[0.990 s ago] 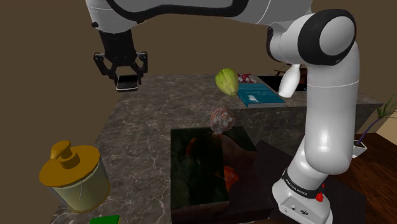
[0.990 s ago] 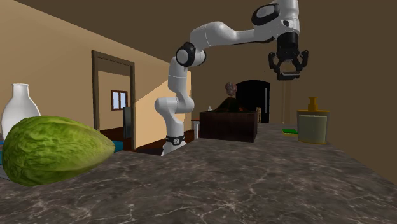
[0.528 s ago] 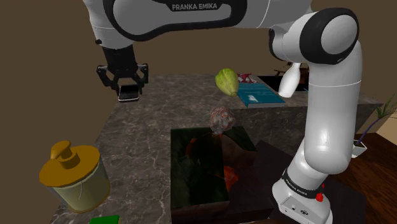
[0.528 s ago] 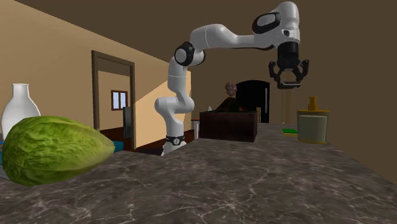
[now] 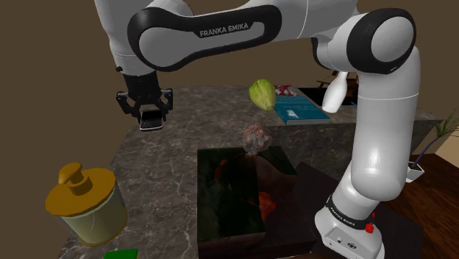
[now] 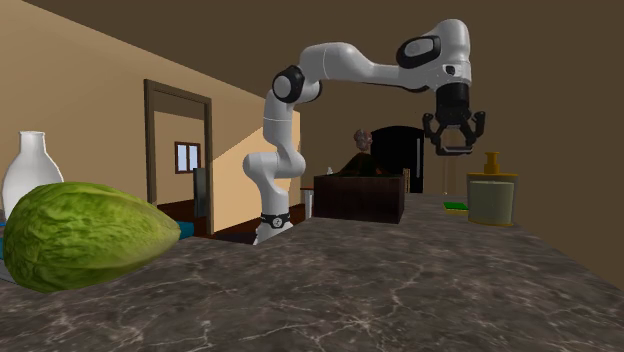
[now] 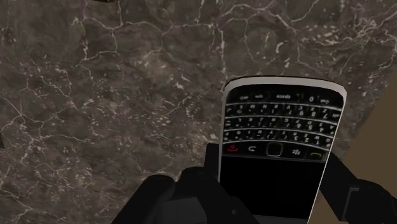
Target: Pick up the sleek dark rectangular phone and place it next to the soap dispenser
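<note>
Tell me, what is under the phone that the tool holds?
Under the phone, clasped in the tool, lies the dark veined stone counter, near its edge. The phone hangs above it, not touching. The patch of counter straight behind the phone is covered.

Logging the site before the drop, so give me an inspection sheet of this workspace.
Surface: dark marble counter, veined.
Job's things: phone held above the counter; dispenser at the shoulder view's lower left.
Clutter: lettuce, white bottle, teal board, green block, dark box.
Jaws: shut on the phone.
Cables: nothing seen.
Surroundings: brown walls, doorway.
</note>
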Controlling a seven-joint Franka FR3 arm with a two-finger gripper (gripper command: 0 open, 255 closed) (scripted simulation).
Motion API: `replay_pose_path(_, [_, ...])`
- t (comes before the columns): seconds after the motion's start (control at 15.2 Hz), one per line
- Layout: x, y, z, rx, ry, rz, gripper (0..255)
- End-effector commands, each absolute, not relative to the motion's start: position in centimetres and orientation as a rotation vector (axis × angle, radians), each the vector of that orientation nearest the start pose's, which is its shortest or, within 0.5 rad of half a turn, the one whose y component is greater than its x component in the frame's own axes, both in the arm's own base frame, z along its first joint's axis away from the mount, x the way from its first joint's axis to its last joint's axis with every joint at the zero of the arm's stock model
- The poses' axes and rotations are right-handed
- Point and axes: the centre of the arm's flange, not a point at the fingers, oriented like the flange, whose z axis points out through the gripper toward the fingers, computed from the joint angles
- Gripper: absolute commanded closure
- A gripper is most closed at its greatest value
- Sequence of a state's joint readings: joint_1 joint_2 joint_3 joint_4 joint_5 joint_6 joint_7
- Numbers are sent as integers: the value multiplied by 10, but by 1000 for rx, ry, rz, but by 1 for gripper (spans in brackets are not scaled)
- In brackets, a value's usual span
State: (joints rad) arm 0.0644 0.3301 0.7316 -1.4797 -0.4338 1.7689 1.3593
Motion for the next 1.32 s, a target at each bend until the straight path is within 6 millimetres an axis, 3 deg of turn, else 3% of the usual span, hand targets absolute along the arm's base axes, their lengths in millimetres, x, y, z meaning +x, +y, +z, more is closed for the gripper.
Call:
replay_pose_path(0.0, [520,388,521,-3078,817,-328,255])
replay_pose_path(1.25, [520,388,421,-3078,817,-328,255])
